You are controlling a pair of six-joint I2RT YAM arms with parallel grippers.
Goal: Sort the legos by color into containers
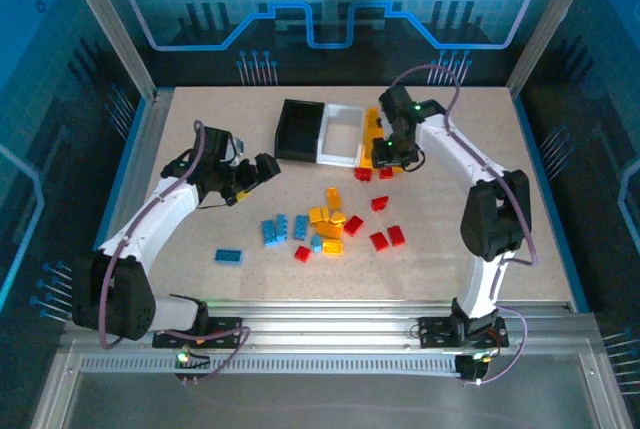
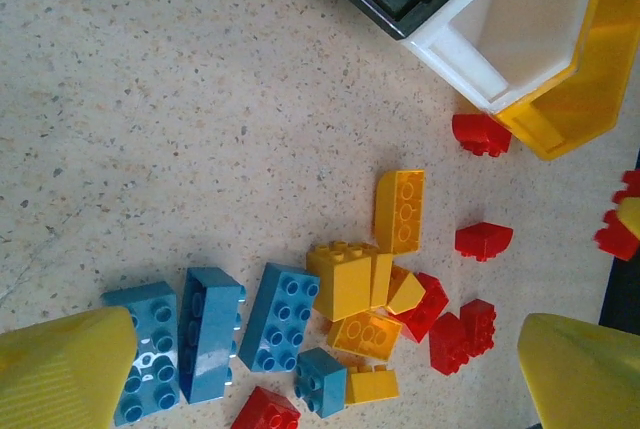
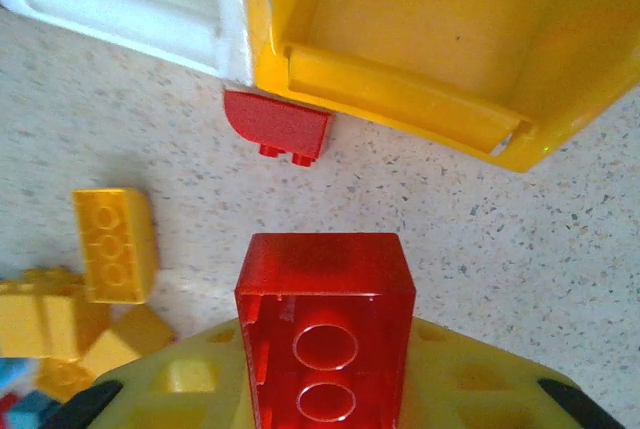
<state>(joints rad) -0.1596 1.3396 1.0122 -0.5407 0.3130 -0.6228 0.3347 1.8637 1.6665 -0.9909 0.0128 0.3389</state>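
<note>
Here, the right end effector [image 1: 386, 155] holds a red studded plastic brick [image 3: 325, 324] between its fingers, with the hollow underside turned to the wrist camera. It hangs over the speckled bench [image 1: 190, 114], just in front of the near wall of the yellow-orange open plastic bin [image 3: 430, 49]. This bin is joined to a white open plastic bin [image 1: 342, 135], and next comes a black open plastic bin [image 1: 299, 129]. A second red brick [image 3: 277, 127] lies on the bench and touches the corner where the white and yellow-orange bins meet. The left end effector [image 1: 262, 169] is spread wide and holds nothing; its yellow fingers [image 2: 60, 369] frame the loose bricks [image 1: 330, 224], blue, orange-yellow and red, which lie in the middle of the bench. One blue brick [image 1: 228, 256] lies apart to the left.
</note>
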